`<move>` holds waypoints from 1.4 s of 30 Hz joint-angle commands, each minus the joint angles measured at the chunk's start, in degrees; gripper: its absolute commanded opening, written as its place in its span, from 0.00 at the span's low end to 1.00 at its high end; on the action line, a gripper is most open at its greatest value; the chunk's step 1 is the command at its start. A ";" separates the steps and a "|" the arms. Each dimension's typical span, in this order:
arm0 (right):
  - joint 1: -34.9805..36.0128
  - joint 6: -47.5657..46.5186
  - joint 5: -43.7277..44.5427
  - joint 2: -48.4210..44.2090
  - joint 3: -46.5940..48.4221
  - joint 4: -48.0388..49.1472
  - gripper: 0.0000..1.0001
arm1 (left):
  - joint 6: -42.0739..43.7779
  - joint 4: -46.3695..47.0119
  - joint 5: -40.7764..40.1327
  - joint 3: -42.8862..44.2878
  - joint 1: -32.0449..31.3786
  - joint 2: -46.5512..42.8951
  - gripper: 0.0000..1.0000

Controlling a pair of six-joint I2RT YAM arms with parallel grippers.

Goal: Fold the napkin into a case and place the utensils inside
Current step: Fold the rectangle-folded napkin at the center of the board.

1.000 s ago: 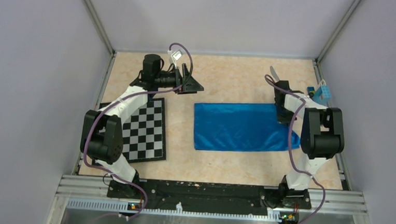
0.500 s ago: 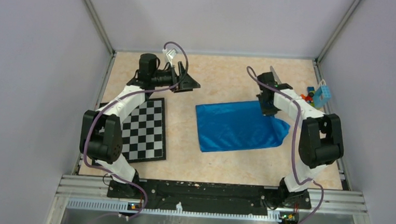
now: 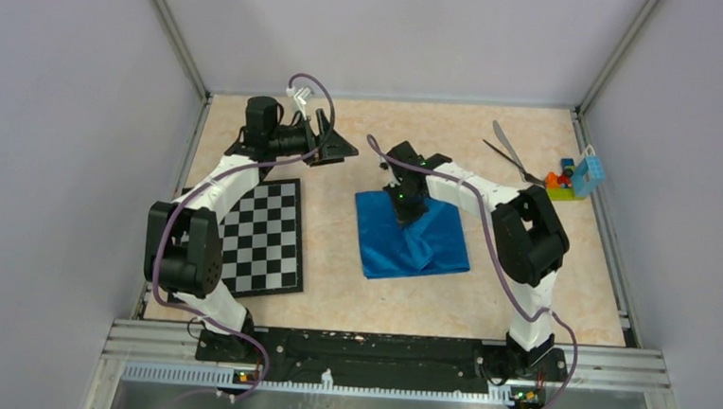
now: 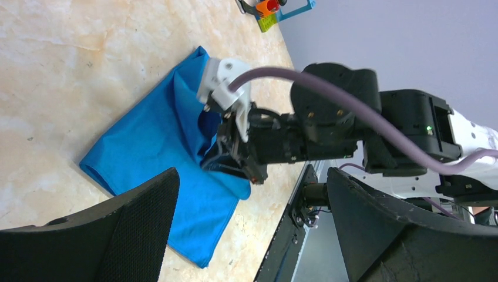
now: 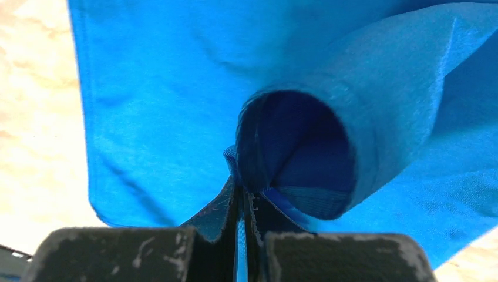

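The shiny blue napkin (image 3: 412,241) lies mid-table, its right part folded over to the left. My right gripper (image 3: 405,205) is shut on a lifted edge of the napkin (image 5: 176,88) near its far left corner; the held fold forms a loop (image 5: 299,153). In the left wrist view the napkin (image 4: 158,147) lies under the right gripper (image 4: 232,161). My left gripper (image 3: 335,149) is open and empty above the table, left of the napkin. The silver-grey knife (image 3: 501,139) and the thin black utensil (image 3: 510,159) lie at the far right.
A black-and-white chessboard (image 3: 265,241) lies at the left under the left arm. Colourful toy blocks (image 3: 568,177) sit against the right wall beside the utensils. The toy blocks also show in the left wrist view (image 4: 270,7).
My right gripper has carried the napkin's right edge leftward over the cloth, folding it to about half its width. The left gripper has drifted slightly left and back.
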 commanded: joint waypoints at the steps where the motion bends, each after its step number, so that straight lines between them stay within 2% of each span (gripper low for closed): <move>1: 1.61 3.73 -4.00 2.09 4.09 0.54 0.00 | 1.40 1.03 0.33 0.37 0.77 -2.56 0.99; 13: 3.30 5.99 -8.78 3.43 8.31 -2.87 0.00 | 0.91 1.47 0.68 0.22 1.90 -2.42 0.99; 26: 7.40 10.55 -8.56 6.80 15.61 -9.34 0.00 | 0.27 2.26 1.13 0.00 2.02 -2.33 0.99; 35: 8.86 11.80 -6.60 3.88 14.73 -11.37 0.00 | 0.15 2.26 1.06 -0.09 2.15 -2.18 0.99; 38: 8.63 12.01 -5.22 0.85 12.66 -10.04 0.00 | -1.47 1.71 -1.07 -1.11 2.16 -2.84 0.99; 42: 8.34 11.38 -8.21 0.79 10.78 -8.51 0.00 | -5.15 0.30 -10.20 -7.67 0.51 -6.31 0.95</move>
